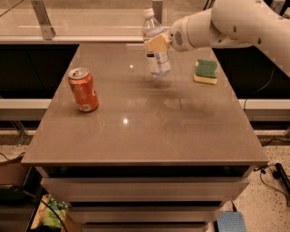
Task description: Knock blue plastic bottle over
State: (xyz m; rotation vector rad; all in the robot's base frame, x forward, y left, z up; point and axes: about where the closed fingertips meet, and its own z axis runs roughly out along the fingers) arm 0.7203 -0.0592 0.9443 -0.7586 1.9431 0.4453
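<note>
- Up at the 12 o'clock end of the table (149,136), I see my gripper (155,43) just above the top.
- Its big white arm (235,22) comes in from 2 o'clock.
- The gripper is closed on the blue plastic bottle (160,64).
- One tan finger (158,44) lies flat across the front of the bottle, up on its top half. The other finger is behind the bottle, so I cannot see it.
- The bottle is not straight up. It leans, with its white cap (148,12) toward 11 o'clock and its bottom toward 5 o'clock.
- The bottom hangs just over the table. A dark shadow sits on the table right under it.
- The bottle's white label (158,58) with dark print faces me.
- An orange can (84,89) stands straight up at 9 o'clock, well apart from the bottle.
- A green and yellow sponge (206,71) lies flat at 2 o'clock, under the arm and apart from the bottle.
- Drawers (145,186) sit under the table at 6 o'clock.
</note>
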